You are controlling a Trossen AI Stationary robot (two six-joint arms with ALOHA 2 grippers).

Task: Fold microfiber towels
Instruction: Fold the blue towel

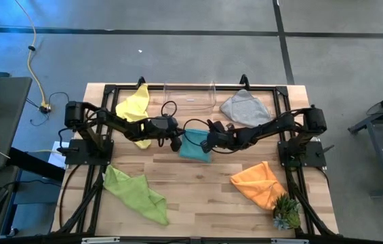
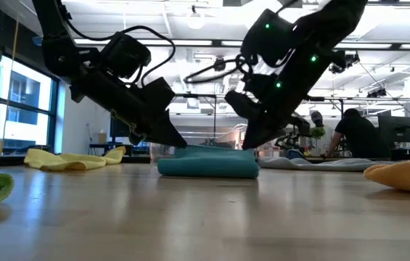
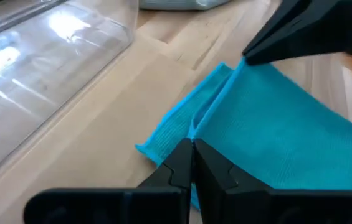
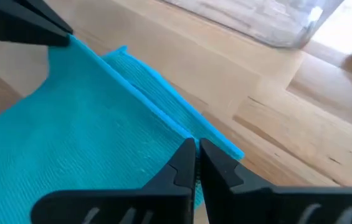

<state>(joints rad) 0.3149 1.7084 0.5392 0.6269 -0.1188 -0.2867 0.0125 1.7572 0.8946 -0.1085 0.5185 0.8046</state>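
A teal blue towel [image 1: 195, 148] lies folded in the middle of the table, resting on its lower layers [image 2: 208, 167]. My left gripper [image 1: 176, 142] is shut on it at its left end and my right gripper [image 1: 208, 144] is shut on it at its right end. Neither gripper touches the other towels. The yellow towel [image 1: 135, 108] lies far left, the grey one [image 1: 245, 107] far right, the lime green one [image 1: 134, 192] near left and the orange one [image 1: 259, 182] near right. My left gripper pinches the edge of the towel's upper layer [image 3: 198, 124] at its left corner between its two fingers. The fingers slant down from the table's left. The edge runs straight to the other gripper, and a lower layer [image 3: 163, 134] sticks out beside it on the table. My right gripper pinches the same upper edge [image 4: 177, 127] at its right corner between its two fingers, slanting down from the table's right. The held layer lies spread over the rest of the towel, which rests on the table; a lower layer [image 4: 216, 138] shows beyond the edge.
A clear plastic bin [image 1: 190, 95] stands at the far edge, just behind the teal towel. A small green spiky plant [image 1: 286, 213] sits at the near right corner. Bare wood [image 1: 198, 190] lies between the lime green and orange towels.
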